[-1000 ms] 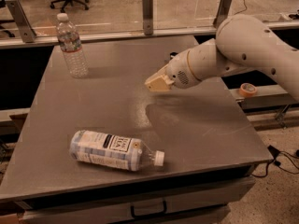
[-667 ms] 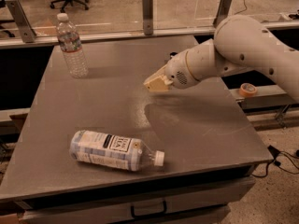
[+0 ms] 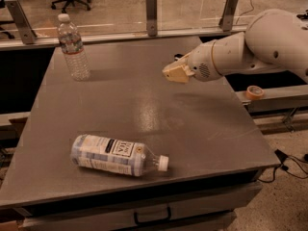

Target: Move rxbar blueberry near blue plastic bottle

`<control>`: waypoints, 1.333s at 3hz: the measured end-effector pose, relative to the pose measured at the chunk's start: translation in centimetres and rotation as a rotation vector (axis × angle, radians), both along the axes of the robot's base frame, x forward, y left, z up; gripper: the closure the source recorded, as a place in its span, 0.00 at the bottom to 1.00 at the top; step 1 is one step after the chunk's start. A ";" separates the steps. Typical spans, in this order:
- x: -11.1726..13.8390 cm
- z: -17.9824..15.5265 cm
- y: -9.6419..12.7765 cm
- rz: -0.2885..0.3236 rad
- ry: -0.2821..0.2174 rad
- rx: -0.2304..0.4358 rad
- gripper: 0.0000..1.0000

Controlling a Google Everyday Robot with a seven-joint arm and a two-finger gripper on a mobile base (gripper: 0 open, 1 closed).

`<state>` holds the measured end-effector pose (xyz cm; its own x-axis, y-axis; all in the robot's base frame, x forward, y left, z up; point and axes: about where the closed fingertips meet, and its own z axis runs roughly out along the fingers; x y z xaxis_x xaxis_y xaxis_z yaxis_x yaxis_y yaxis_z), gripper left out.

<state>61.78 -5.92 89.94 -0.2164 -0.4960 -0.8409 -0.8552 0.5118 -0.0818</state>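
Observation:
The blue plastic bottle (image 3: 108, 154) lies on its side near the front left of the grey table (image 3: 207, 129), with its white cap pointing right. My gripper (image 3: 176, 73) hangs over the right half of the table on the white arm (image 3: 250, 49), well behind and to the right of the bottle. The rxbar blueberry shows only in part on the table just behind my gripper; it is mostly hidden.
A slim clear ribbed water bottle (image 3: 73, 47) stands upright at the back left corner. A roll of tape (image 3: 254, 92) lies on a ledge to the right of the table. A glass barrier with posts (image 3: 151, 13) runs along the back edge.
My gripper and arm have moved a little to the right and toward the back of the table. Both bottles have stayed in place.

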 end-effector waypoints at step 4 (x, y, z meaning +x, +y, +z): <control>9.9 -2.1 -5.5 -0.097 -0.023 0.101 0.00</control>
<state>71.71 -11.37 87.82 -0.2389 -0.3862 -0.8910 -0.7998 0.5986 -0.0450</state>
